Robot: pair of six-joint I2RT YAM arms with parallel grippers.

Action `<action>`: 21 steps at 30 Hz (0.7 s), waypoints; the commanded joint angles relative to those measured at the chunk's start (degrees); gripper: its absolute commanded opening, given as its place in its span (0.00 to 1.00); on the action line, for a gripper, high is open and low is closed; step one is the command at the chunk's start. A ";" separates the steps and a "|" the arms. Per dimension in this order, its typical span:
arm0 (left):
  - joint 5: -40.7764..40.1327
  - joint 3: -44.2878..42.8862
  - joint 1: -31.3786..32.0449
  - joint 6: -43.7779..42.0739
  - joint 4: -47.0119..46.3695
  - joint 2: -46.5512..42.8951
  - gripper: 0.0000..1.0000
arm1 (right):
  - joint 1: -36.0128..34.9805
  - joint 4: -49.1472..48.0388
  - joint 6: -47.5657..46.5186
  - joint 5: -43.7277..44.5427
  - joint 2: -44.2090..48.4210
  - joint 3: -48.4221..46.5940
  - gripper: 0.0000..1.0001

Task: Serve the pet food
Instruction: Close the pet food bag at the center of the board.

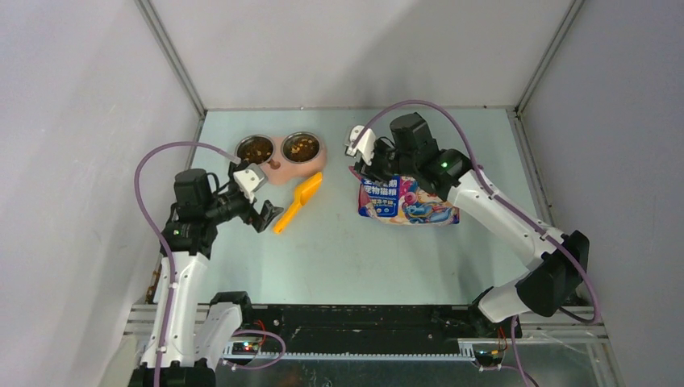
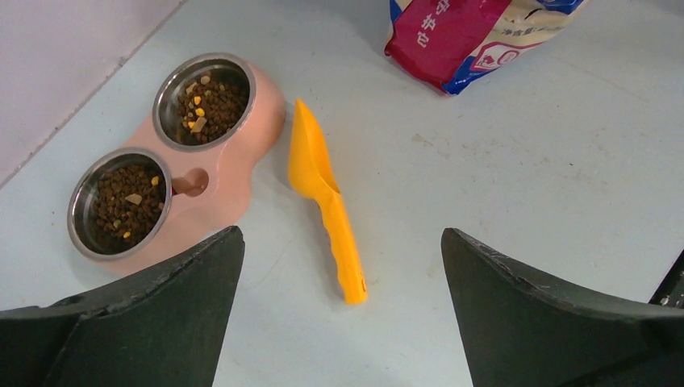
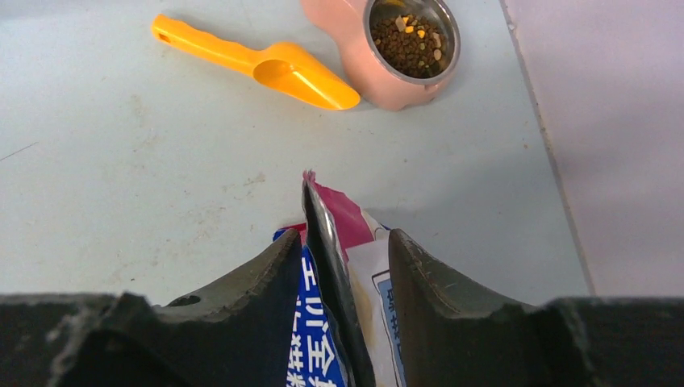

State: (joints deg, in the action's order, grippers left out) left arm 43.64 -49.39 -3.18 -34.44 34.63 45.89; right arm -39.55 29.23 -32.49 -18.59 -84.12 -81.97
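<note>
Where it lies, pet food [image 2: 129, 205] looks brown, yellow-flecked.

Top view: feeder [image 1: 278, 168] sits upper centre-left of frame, at far end of desk [image 1: 339, 258]. 2 bowls [image 1: 240, 147] set in it side by side, L and R; kibble [image 2: 127, 203] in both. Scoop [image 1: 297, 203] lies on desk just below-right of feeder, cup end twd feeder, handle twd lower left. Food bag [image 1: 407, 201] lies flat right of centre, level w/ scoop, well apart from it. L pincer [image 2: 340, 235] is just left of scoop handle; in L wrist view scoop shows in gap betw its fingers. R pincer [image 3: 345, 238] is at bag's upper-left end; bag's top edge stands betw its fingers, jaws apart.
</note>
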 commanded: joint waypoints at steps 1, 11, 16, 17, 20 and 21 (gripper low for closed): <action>3.72 0.05 -0.58 0.78 -2.17 -1.33 1.00 | -1.66 -3.74 0.62 2.38 -1.01 -0.10 0.45; 4.61 1.13 -0.55 3.36 -5.00 -1.61 1.00 | -3.77 -7.10 -0.79 11.21 -0.25 3.10 0.00; 4.77 1.94 -0.58 5.28 -6.96 -1.85 1.00 | -3.77 -10.67 -1.87 12.64 3.43 6.48 0.03; 4.78 1.93 -0.55 5.49 -7.13 -1.85 1.00 | -3.71 -9.34 -2.16 12.33 4.18 6.39 0.12; 5.19 1.57 -0.51 6.14 -7.89 -1.95 1.00 | -3.27 -6.03 -3.15 10.86 5.68 6.36 0.46; 5.38 1.39 -0.51 6.31 -8.26 -2.04 1.00 | -3.00 -4.63 -3.64 9.91 6.26 6.40 0.49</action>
State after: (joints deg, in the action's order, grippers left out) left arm 46.92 -47.33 -3.20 -30.22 29.85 44.88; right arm -43.42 22.31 -34.22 -8.95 -81.71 -75.64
